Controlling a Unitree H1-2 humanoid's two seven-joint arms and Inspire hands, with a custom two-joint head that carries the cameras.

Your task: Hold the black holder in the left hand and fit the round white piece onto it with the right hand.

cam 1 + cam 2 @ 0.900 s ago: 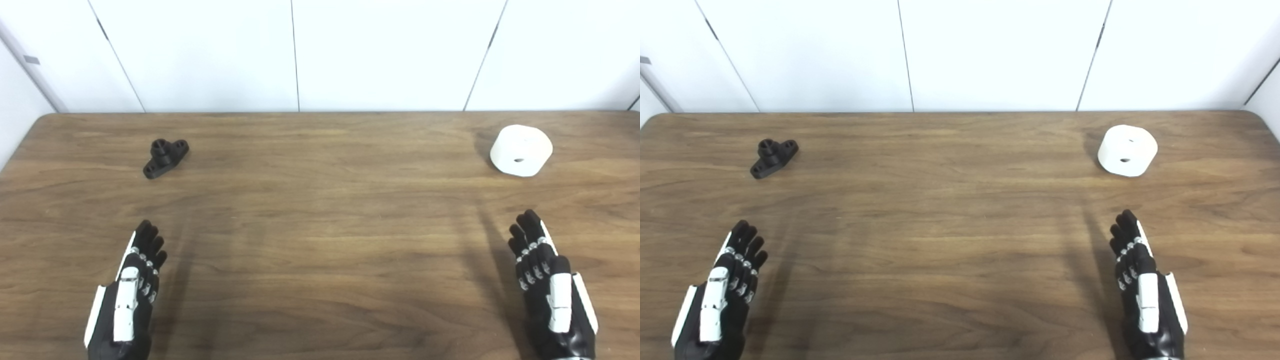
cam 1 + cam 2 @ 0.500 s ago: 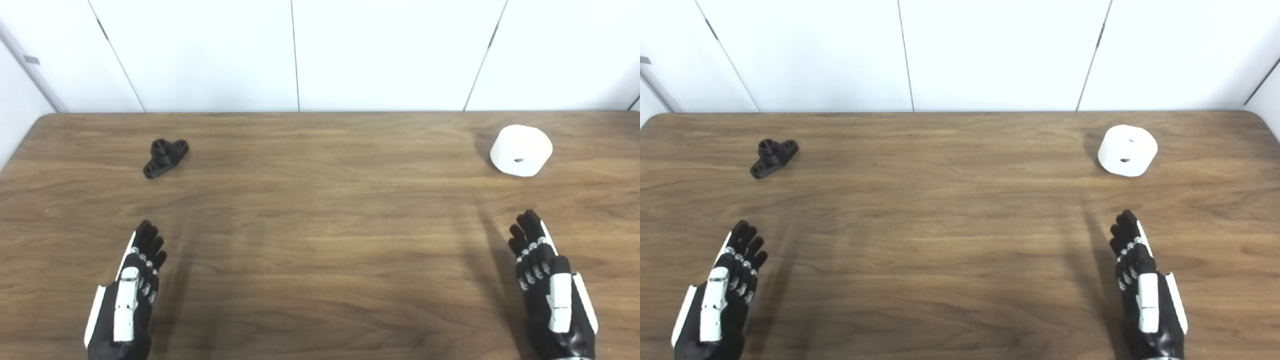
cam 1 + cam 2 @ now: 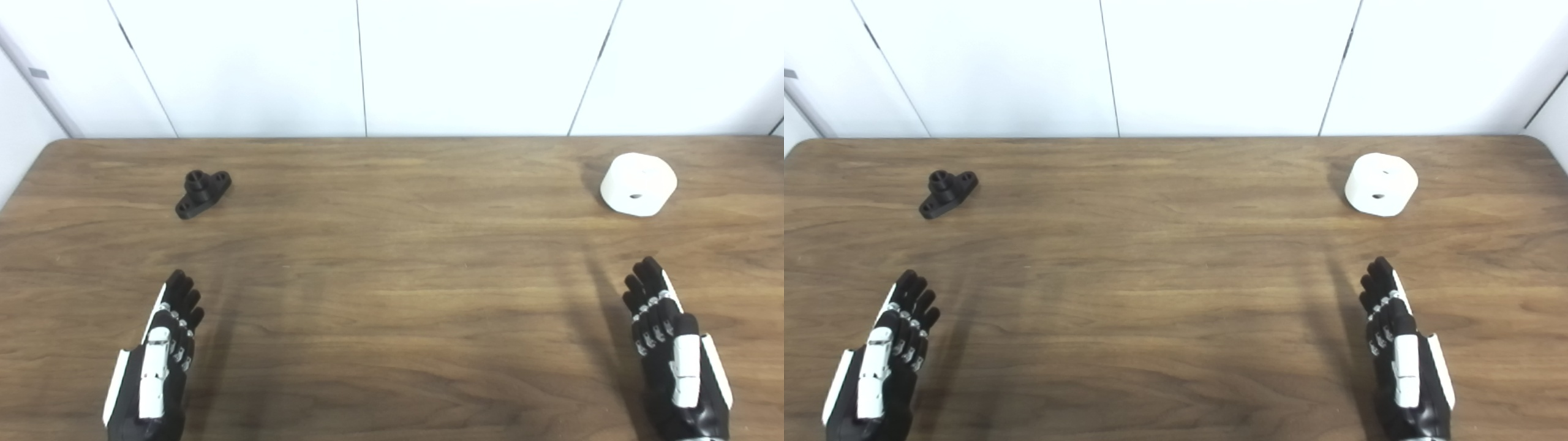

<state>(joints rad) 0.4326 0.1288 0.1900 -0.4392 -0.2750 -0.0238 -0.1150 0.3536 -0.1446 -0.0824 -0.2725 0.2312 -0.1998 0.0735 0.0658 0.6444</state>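
The black holder [image 3: 203,193] lies far-left on the counter [image 3: 392,275], the round white piece [image 3: 638,184] far-right. Left hand [image 3: 156,361] and right hand [image 3: 674,355] hover empty, fingers extended; reaching comes first.

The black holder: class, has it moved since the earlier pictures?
No. The black holder lies at the same spot on the table, equally far from its back edge.
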